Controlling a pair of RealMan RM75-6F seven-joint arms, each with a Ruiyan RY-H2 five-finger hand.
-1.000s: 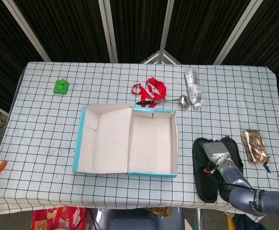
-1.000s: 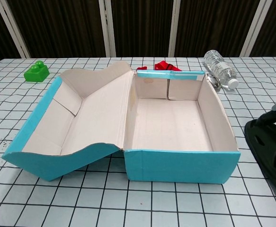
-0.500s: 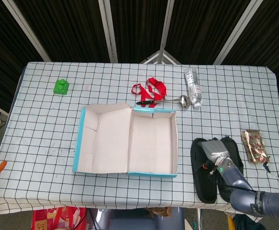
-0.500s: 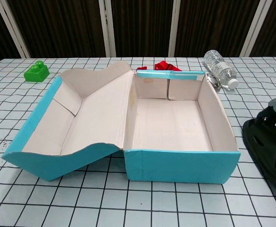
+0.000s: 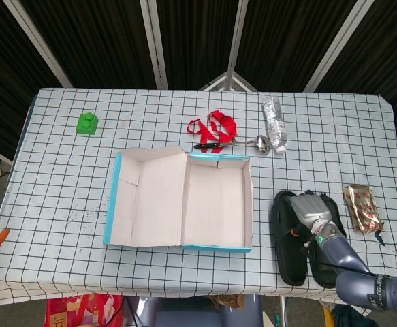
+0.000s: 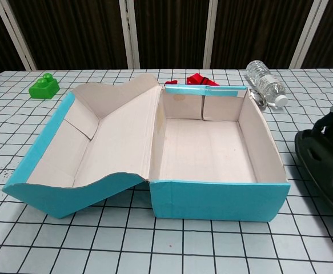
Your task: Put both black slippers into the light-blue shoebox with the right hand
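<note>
- right hand (image 5: 312,212): light grey/silver shell, boxy
- small green round mark just behind it, at the wrist
- orange bit at its left side
- forearm behind: dark grey, ribbed ring near the elbow

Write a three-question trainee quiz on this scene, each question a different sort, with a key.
1. True or false: a black slipper already lies inside the light-blue shoebox.
2. Multiple choice: the right hand is (A) over the slippers, (B) inside the shoebox, (C) at the water bottle.
3. Fill in: the green toy block sits beyond the shoebox's ____.

Key: 1 false; 2 A; 3 lid.
</note>
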